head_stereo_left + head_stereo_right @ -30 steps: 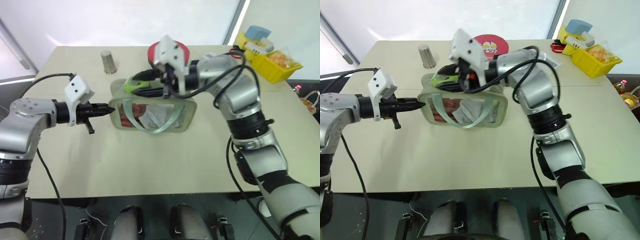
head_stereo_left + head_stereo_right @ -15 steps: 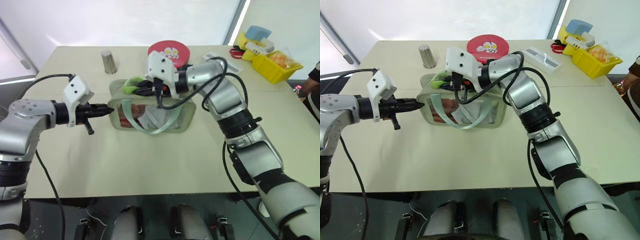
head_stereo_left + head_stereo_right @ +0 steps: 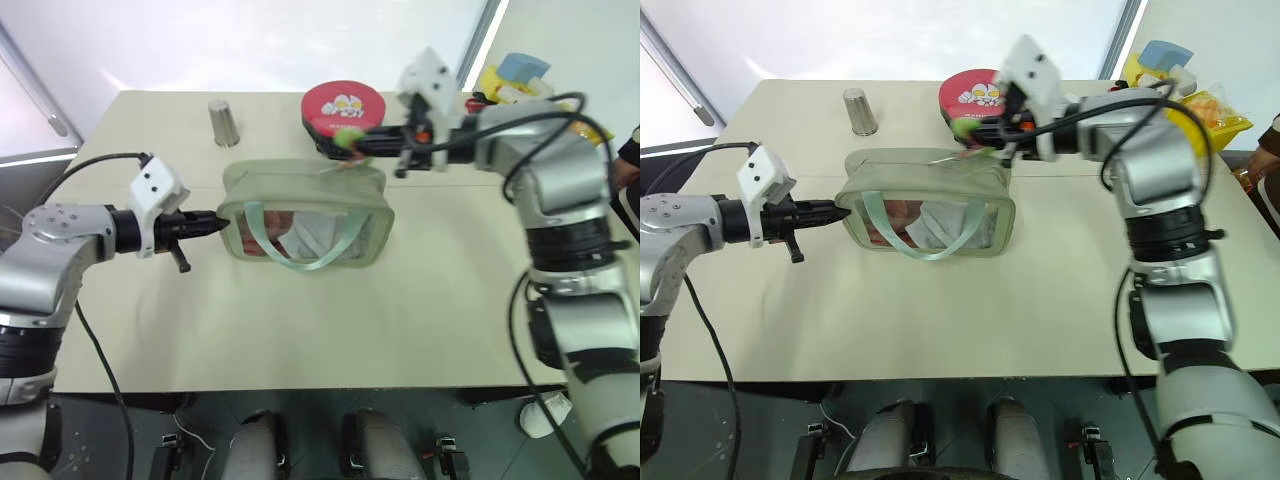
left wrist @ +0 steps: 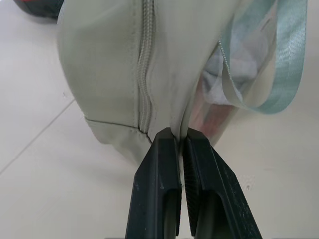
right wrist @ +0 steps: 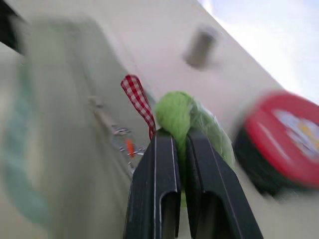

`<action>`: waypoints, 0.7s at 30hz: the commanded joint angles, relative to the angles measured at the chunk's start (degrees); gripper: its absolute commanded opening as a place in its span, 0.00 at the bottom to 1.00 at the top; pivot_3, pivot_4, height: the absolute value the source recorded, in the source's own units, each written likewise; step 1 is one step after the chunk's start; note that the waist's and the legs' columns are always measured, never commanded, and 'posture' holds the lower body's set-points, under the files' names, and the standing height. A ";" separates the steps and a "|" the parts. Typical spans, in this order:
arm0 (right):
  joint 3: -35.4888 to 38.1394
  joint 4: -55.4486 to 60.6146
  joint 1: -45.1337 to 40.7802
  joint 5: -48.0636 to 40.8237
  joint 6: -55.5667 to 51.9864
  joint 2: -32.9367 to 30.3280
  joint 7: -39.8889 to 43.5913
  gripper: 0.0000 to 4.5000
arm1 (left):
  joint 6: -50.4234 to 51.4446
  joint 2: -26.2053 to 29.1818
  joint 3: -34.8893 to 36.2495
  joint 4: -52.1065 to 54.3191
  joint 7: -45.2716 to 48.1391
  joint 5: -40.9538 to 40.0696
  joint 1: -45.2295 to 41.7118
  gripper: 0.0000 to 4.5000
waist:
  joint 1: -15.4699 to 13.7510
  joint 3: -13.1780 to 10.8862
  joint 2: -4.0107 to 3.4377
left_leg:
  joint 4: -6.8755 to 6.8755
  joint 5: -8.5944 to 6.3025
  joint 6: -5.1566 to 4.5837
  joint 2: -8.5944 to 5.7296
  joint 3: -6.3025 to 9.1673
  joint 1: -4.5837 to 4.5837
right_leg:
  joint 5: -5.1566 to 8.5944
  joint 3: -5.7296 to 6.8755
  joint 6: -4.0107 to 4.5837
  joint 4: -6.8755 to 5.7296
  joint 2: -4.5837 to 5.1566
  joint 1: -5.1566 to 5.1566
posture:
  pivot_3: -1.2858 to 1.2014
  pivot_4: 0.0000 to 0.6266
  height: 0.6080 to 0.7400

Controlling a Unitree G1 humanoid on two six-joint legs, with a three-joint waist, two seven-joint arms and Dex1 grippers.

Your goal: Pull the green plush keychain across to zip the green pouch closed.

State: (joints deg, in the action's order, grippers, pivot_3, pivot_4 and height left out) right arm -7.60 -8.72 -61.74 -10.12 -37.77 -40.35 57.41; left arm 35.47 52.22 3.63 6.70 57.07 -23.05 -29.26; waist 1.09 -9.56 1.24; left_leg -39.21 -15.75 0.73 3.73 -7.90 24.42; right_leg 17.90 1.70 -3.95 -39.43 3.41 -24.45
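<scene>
The pale green pouch [image 3: 300, 215] lies mid-table, its clear window and mint strap [image 3: 300, 262] facing me. My left gripper [image 3: 215, 224] is shut on the fabric at the pouch's left end [image 4: 124, 74], where the zipper [image 4: 144, 64] runs closed. The lime-green plush keychain [image 3: 348, 137] hangs just above the pouch's far right corner, with a red checked ribbon [image 5: 137, 97] beside it. My right gripper [image 5: 180, 134] is shut on the keychain [image 5: 184, 117]. The pouch's top looks flat and closed along its length.
A round red tin [image 3: 345, 103] sits right behind the keychain. A metal cup [image 3: 222, 122] stands at the back left. A yellow bin [image 3: 1205, 110] with small items is at the back right. A person's sleeve [image 3: 630, 150] shows at the right edge.
My right gripper has swept to the right along the pouch's top, taking the keychain from the left end to the far right corner. The left gripper has stayed put.
</scene>
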 commanded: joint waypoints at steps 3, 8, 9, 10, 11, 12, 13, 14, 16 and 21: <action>2.94 -1.12 3.14 4.73 5.37 -9.50 -1.44 0.01 | -0.69 -0.46 0.64 0.50 -0.75 0.29 -0.21 0.00 | -0.15 0.00 0.00 | 0.01 0.00 0.00 0.02 0.00 -0.01 | 0.00 0.00 0.00 0.00 -0.03 0.00 | 0.52 0.24 1.00; 2.96 -3.72 8.96 5.99 7.59 -10.40 -4.54 0.01 | -1.08 -1.32 -0.51 -0.44 -0.62 0.88 -1.37 0.00 | -0.18 0.00 0.00 | 0.00 0.00 0.00 0.03 -0.03 -0.01 | 0.00 -0.02 0.00 0.02 -0.05 0.00 | 0.52 0.24 1.00; 3.26 -3.56 10.77 5.42 7.17 -9.33 -5.39 0.01 | -1.24 -1.44 -0.83 -0.60 -0.58 1.05 -1.66 0.00 | -0.21 0.00 0.00 | 0.00 0.00 0.00 0.04 -0.03 -0.01 | 0.00 -0.02 0.00 0.02 -0.06 0.00 | 0.52 0.24 1.00; 3.78 -3.28 12.91 4.35 6.03 -7.56 -6.49 0.01 | -1.26 -1.56 -1.06 -0.64 -0.60 1.10 -1.83 0.00 | -0.24 0.00 0.00 | 0.00 0.00 0.00 0.04 -0.02 -0.01 | 0.00 -0.02 0.00 0.03 -0.06 0.01 | 0.52 0.24 1.00; 4.16 -3.00 14.77 3.53 5.20 -5.93 -7.50 0.01 | -1.23 -1.63 -1.19 -0.60 -0.64 1.08 -1.91 0.00 | -0.26 0.01 0.01 | -0.01 0.00 0.00 0.03 -0.03 -0.01 | 0.00 -0.02 0.00 0.03 -0.06 0.02 | 0.52 0.24 1.00; 4.24 -2.81 16.98 3.10 4.80 -4.03 -8.62 0.01 | -1.18 -1.65 -1.24 -0.52 -0.68 1.02 -1.92 0.00 | -0.26 0.01 0.01 | -0.01 0.01 0.00 0.04 -0.03 -0.02 | 0.00 -0.02 0.00 0.03 -0.06 0.04 | 0.52 0.24 1.00; 4.14 -2.77 18.80 2.94 4.45 -2.40 -9.45 0.01 | -1.18 -1.62 -1.28 -0.64 -0.65 1.00 -2.02 0.00 | -0.26 0.01 0.01 | -0.02 0.01 0.01 0.04 -0.02 -0.04 | 0.00 -0.02 0.00 0.04 -0.07 0.08 | 0.52 0.24 1.00; 3.90 -2.94 20.65 2.97 4.42 -0.73 -10.48 0.01 | -1.16 -1.54 -1.27 -0.67 -0.62 0.99 -2.06 0.00 | -0.27 0.01 0.01 | -0.02 0.01 0.01 0.04 -0.01 -0.04 | 0.00 -0.02 0.00 0.03 -0.07 0.08 | 0.52 0.24 1.00; 3.46 -2.91 23.48 2.68 3.94 2.33 -11.99 0.01 | -1.02 -1.31 -1.11 -0.53 -0.60 0.92 -1.98 0.00 | -0.26 0.01 0.01 | -0.02 0.01 0.01 0.04 -0.01 -0.04 | 0.00 -0.02 0.00 0.03 -0.08 0.08 | 0.52 0.24 1.00; 0.96 -2.44 26.96 4.05 5.62 5.21 -12.13 0.01 | -0.74 -0.70 -0.72 -0.18 -0.55 0.86 -1.72 0.00 | -0.24 0.01 0.00 | -0.02 0.01 0.01 0.04 0.00 -0.05 | 0.00 -0.02 0.00 0.03 -0.09 0.08 | 0.52 0.24 1.00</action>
State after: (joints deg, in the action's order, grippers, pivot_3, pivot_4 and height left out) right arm -6.05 -11.53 -35.54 -6.93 -32.59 -34.81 45.16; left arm 34.64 50.25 1.73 5.76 56.76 -22.93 -30.31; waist 0.84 -9.55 1.25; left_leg -39.23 -15.74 0.74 3.77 -7.89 24.38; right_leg 17.90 1.68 -3.96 -39.39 3.31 -24.37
